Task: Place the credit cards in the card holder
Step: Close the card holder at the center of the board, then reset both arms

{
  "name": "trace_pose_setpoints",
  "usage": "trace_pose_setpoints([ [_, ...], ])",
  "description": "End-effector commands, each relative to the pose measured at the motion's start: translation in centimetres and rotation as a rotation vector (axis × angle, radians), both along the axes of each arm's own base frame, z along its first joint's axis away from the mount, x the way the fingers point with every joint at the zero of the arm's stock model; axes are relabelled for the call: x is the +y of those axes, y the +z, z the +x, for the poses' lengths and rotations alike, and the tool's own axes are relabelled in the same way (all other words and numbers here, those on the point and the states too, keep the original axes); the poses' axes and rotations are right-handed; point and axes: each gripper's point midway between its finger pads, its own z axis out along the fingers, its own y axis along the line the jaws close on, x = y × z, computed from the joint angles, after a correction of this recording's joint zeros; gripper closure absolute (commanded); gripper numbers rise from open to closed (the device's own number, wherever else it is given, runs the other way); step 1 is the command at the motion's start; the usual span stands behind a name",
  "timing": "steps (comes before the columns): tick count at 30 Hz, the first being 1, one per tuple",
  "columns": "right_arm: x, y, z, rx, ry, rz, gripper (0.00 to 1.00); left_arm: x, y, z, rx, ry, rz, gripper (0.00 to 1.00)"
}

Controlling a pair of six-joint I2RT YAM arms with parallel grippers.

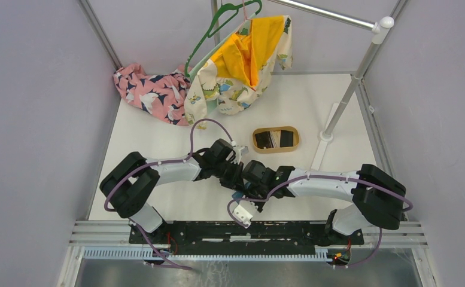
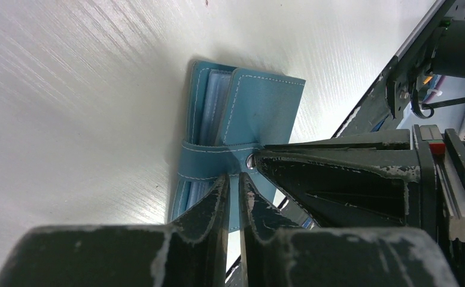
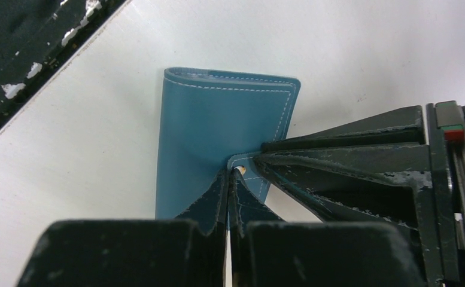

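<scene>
Card holder (image 2: 260,101), teal, on the counter (image 2: 68,89): left end effector (image 2: 234,188) and right end effector (image 3: 232,182) both pinching it near the snap tab (image 3: 246,165), apparently; we would peel the tab open slowly, cover held still.

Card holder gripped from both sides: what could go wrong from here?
The right gripper pinches only the snap tab; it may slip off as the card holder is pulled open. The left gripper holds a thin edge that could twist free. No gripper is free for the credit cards in the wooden tray.
</scene>
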Motion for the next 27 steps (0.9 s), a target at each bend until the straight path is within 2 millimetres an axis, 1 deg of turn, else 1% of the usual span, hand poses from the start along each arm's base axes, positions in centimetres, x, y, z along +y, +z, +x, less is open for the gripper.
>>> trace_pose_setpoints([
  [1, -6.8, -4.9, -5.6, 0.225, -0.005, -0.274, 1.0, -0.5, -0.5, -0.4, 0.016, -0.003, 0.021, 0.83],
  [6, -7.3, -5.4, -5.9, 0.241, -0.024, -0.29, 1.0, -1.2, -0.2, -0.6, 0.013, -0.017, 0.01, 0.83],
  [8, -6.9, -5.3, -5.4, 0.234, -0.056, -0.276, 1.0, -1.4, -0.1, -0.5, 0.011, -0.02, 0.008, 0.83],
  [9, -6.3, -5.1, -5.0, 0.226, -0.077, -0.254, 0.97, -1.3, -0.1, -0.5, 0.007, -0.016, 0.011, 0.83],
  [11, -4.8, -3.8, -4.1, 0.24, -0.105, -0.199, 0.8, -1.1, 0.3, -0.3, -0.011, -0.005, 0.008, 0.82],
  [13, -3.2, -1.8, -2.9, 0.258, -0.145, -0.122, 0.66, -0.9, 1.0, 0.3, -0.05, 0.024, 0.004, 0.78],
  [15, -2.1, 0.2, -1.6, 0.247, -0.167, -0.058, 0.58, -0.4, 1.9, 1.2, -0.096, 0.068, 0.011, 0.73],
  [17, -1.5, 2.1, -0.9, 0.249, -0.178, 0.006, 0.5, 0.0, 2.9, 2.1, -0.143, 0.105, 0.011, 0.7],
  [18, -1.4, 2.9, -0.6, 0.249, -0.182, 0.031, 0.46, 0.2, 3.6, 2.6, -0.171, 0.128, 0.01, 0.69],
  [19, -1.5, 3.6, -0.3, 0.242, -0.196, 0.049, 0.4, 0.5, 4.1, 3.0, -0.197, 0.147, 0.01, 0.69],
  [22, -2.6, 5.3, 0.6, 0.226, -0.233, 0.113, 0.32, 1.2, 6.3, 4.2, -0.288, 0.205, -0.007, 0.68],
  [25, -3.8, 7.4, 1.9, 0.209, -0.285, 0.21, 0.22, 2.0, 9.1, 5.3, -0.39, 0.257, -0.041, 0.66],
  [26, -4.4, 8.3, 2.8, 0.202, -0.335, 0.253, 0.15, 2.3, 10.3, 5.6, -0.43, 0.276, -0.057, 0.65],
  [27, -5.0, 9.3, 4.0, 0.189, -0.395, 0.309, 0.04, 2.7, 11.6, 5.9, -0.469, 0.297, -0.074, 0.62],
])
